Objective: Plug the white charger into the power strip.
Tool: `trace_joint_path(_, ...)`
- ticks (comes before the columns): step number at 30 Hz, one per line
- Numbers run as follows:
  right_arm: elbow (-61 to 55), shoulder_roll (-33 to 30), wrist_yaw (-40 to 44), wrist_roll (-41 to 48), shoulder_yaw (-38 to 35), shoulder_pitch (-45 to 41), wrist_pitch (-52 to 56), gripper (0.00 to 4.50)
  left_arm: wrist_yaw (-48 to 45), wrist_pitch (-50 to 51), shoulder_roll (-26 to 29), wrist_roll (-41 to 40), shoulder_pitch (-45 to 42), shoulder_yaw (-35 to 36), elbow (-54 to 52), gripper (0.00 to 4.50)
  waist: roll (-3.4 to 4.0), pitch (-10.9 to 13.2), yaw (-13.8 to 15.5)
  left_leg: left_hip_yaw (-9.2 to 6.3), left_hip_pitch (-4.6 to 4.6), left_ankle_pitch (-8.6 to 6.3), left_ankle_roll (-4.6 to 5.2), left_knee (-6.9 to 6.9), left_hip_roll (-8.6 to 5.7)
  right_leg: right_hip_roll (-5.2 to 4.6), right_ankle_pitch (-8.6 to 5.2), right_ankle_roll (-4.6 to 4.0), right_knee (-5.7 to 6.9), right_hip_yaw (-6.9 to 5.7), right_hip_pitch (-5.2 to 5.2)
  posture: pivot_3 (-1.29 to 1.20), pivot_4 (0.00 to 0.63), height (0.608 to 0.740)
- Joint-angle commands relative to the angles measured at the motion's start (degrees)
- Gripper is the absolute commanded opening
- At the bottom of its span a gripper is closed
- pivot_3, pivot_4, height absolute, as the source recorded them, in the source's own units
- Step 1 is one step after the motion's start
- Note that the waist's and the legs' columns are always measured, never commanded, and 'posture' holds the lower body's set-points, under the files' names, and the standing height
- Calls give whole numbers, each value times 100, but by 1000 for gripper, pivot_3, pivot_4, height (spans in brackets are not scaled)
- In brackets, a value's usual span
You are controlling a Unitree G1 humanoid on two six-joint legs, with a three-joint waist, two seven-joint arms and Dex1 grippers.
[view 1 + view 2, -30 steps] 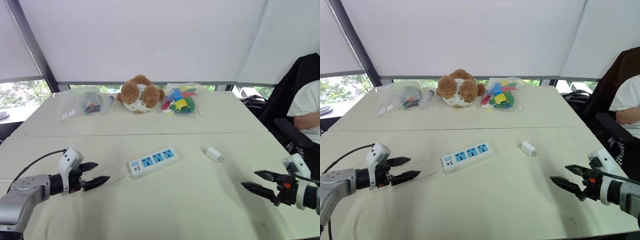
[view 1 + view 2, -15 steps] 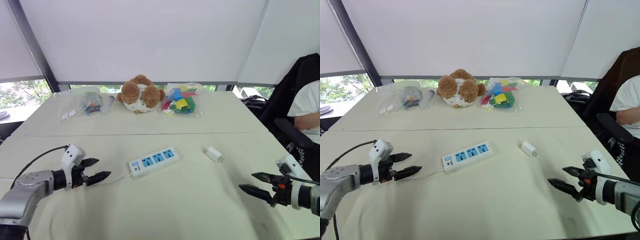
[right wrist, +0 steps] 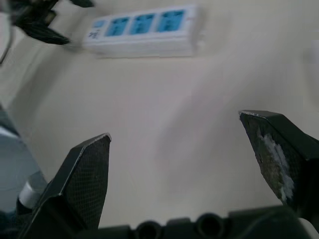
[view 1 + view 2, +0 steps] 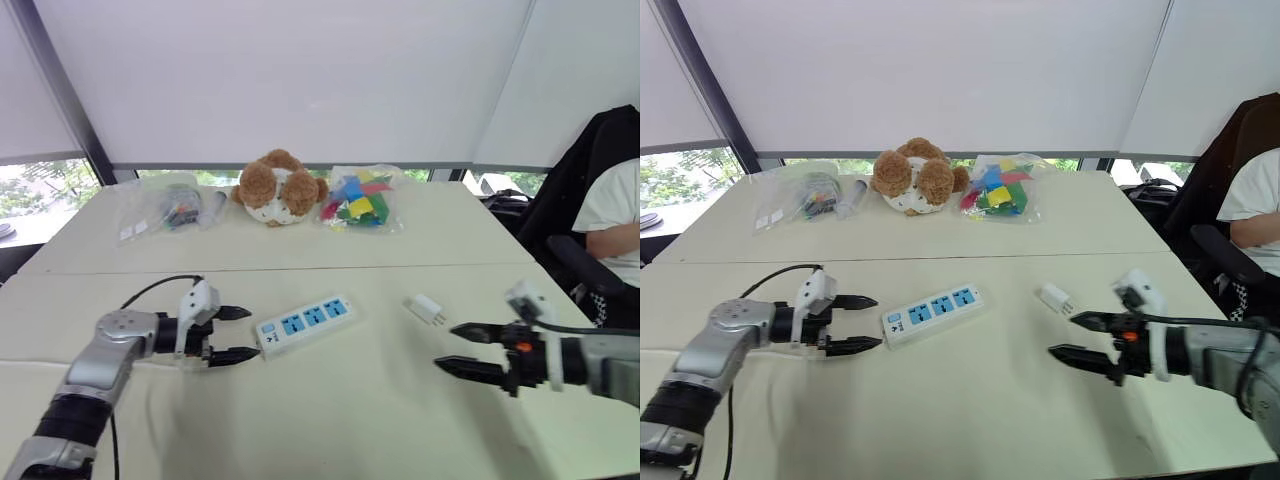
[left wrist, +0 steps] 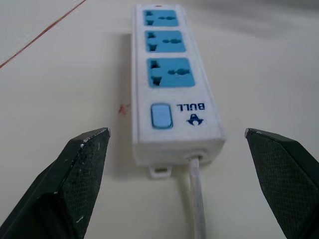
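The right end effector hovers low over the tabletop with its two black fingers spread wide and nothing between them, its tips pointing left across the scene. The white charger lies flat just beyond the farther fingertip, a little to the left and farther away, close but not touching. Its long axis runs from far-left to near-right, and what look like the prongs sit at the near-right end, though they are too small to be sure of. This arm is plainly the nearer one to the charger, so the pick falls to it. The fingers would have to shift a little farther away and left to bracket the body across its short sides. The left end effector is also spread and empty, aimed right at the near-left end of the power strip. In the left wrist view its fingers stand either side of the strip's switch end, where the cable comes out, without touching it. The strip lies well to the left of the charger, its long axis running near-left to far-right and its three blue sockets facing up. A lifted charger would therefore need carrying left and turning prongs-down over a socket.
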Motion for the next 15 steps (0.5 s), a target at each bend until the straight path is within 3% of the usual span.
trace_joint_path(1,-311,128,-405,44,180,-237,107,4500,44,-461,-182,176,-194,5,412,4473,0,0,4,0,-9,0,0,3,0,0,0,0,2,0,-6,0,150,739)
trace_joint_path(13,-263,157,-676,-185,508,-329,-12,4500,318,-1174,-1010,516,-586,8,1565,4473,1,-1,49,-5,-45,0,1,50,-1,-1,5,8,10,-3,-19,0,150,739)
trace_joint_path(15,-244,162,-662,-183,480,-309,-22,4500,319,-1216,-1086,493,-654,52,1690,3950,1,-1,59,-6,-45,0,1,54,-1,-1,6,10,10,-3,-18,0,150,739)
